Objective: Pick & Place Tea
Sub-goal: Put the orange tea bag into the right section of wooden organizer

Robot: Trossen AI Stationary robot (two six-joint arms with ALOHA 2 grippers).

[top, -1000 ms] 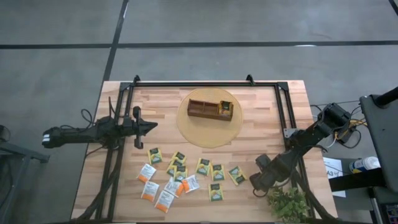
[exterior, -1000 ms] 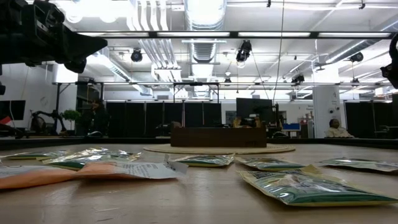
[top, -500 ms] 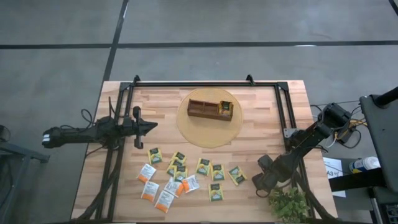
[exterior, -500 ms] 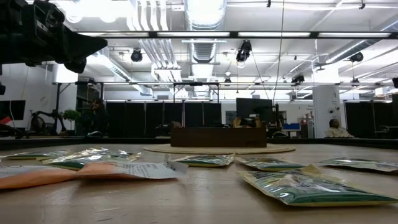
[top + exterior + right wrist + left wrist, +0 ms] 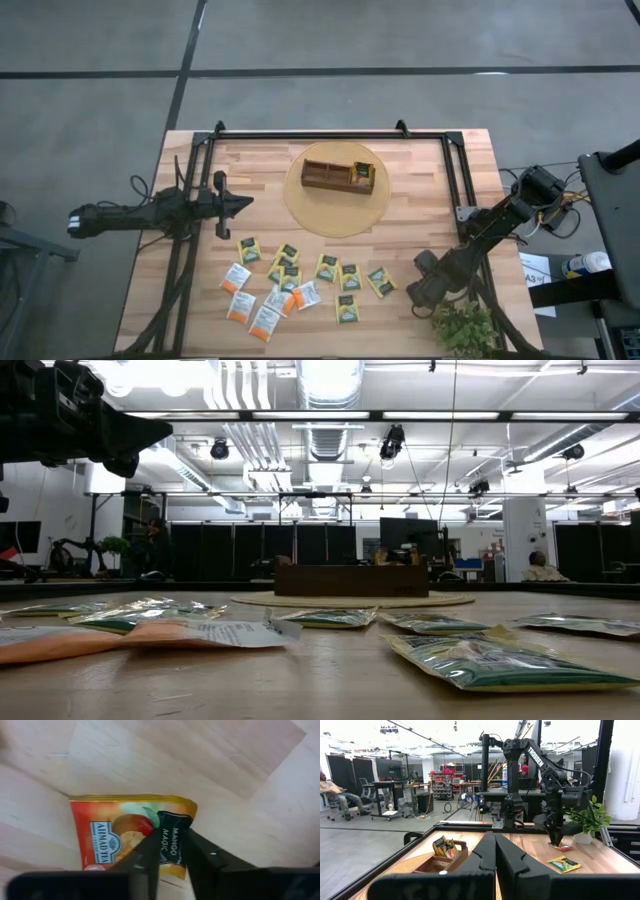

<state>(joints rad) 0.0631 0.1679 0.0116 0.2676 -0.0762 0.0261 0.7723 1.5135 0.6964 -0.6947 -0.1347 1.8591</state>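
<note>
- Broadly, the table (image 5: 420, 215) is laid out for sorting: a round mat (image 5: 338, 212) sits toward the far side, presumably to mark the drop-off spot, and carries the wooden tray (image 5: 330, 178).
- That tray already holds some packets in one end compartment; the other compartments look bare, so most of the job appears to remain.
- Loose tea packets (image 5: 290, 285) lie scattered flat along the near half of the table, well apart from the tray, within reach of either arm.
- At the table's left edge the left gripper (image 5: 240, 204) waits above the wood, fingers pressed together and holding nothing, likely parked clear of the working arm.
- Down at the near right corner, next to a small plant (image 5: 462, 325), the right gripper (image 5: 170, 847) is at the table surface.
- Its fingers (image 5: 202, 855) are drawn narrow around the edge of an orange-red mango packet (image 5: 115, 837), which lies flat on the wood; pinching an edge is probably the only hold on something so thin.
</note>
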